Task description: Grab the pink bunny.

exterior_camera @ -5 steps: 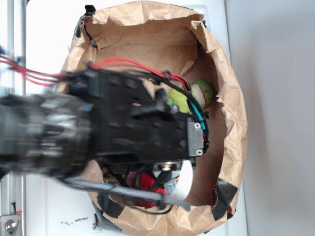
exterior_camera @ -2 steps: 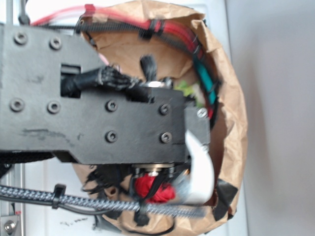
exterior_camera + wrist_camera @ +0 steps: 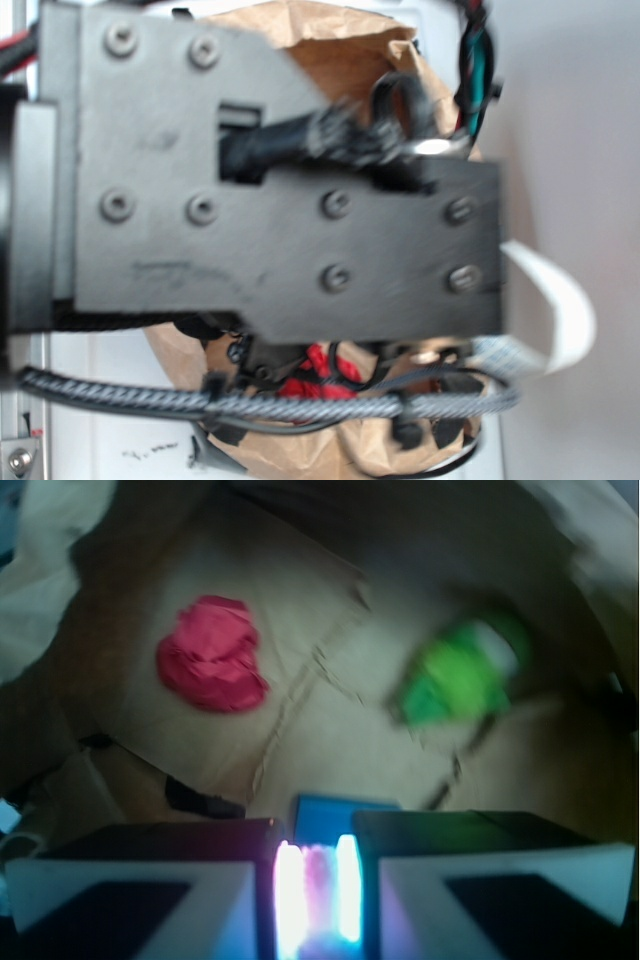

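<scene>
In the wrist view my gripper [image 3: 316, 885] is shut to a narrow gap, and a strip of fluffy pink, the pink bunny [image 3: 320, 875], shows in it between brightly glowing pads. Most of the bunny is hidden by the fingers [image 3: 140, 900]. Below lies the brown paper bag's floor [image 3: 330, 715], well away from the jaws. In the exterior view the black arm [image 3: 280, 210] fills the frame and hides the bunny and most of the gripper.
A red wrinkly fabric lump [image 3: 212, 668] lies on the bag floor at left and peeks out under the arm [image 3: 318, 372]. A green-and-yellow plush toy [image 3: 455, 675] lies at right. The bag's crumpled rim [image 3: 330, 45] rings the area.
The arm has risen toward the exterior camera and shifted right, now covering nearly all of the bag. The green toy, visible earlier beside the arm, is hidden there.
</scene>
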Tool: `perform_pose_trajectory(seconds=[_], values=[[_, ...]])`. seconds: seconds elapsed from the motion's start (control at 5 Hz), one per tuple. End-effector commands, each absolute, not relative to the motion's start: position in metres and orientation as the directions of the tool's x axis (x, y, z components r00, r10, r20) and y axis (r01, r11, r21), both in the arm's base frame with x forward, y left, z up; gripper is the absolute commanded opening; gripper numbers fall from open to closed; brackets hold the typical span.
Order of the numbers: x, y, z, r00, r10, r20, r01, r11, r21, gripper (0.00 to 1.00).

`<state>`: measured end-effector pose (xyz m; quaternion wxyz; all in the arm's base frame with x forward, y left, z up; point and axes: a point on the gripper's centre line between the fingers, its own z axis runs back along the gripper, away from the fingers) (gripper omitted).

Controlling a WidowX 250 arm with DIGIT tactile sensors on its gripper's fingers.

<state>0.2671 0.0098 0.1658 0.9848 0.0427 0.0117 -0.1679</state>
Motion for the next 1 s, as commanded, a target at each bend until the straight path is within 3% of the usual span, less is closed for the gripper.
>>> perform_pose_trajectory(seconds=[0.0, 0.2, 0.4, 0.8], values=[[0.258, 0.013, 0.196, 0.991, 0.095, 0.093, -0.094, 0.995, -0.018, 0.00], [0.262, 0.019, 0.197, 0.961, 0.192, 0.201, -0.192, 0.981, -0.017, 0.00], [0.268, 0.022, 0.195, 0.944, 0.209, 0.254, -0.216, 0.976, 0.000, 0.00], [0.276, 0.021, 0.192, 0.955, 0.186, 0.231, -0.193, 0.981, 0.009, 0.00]])
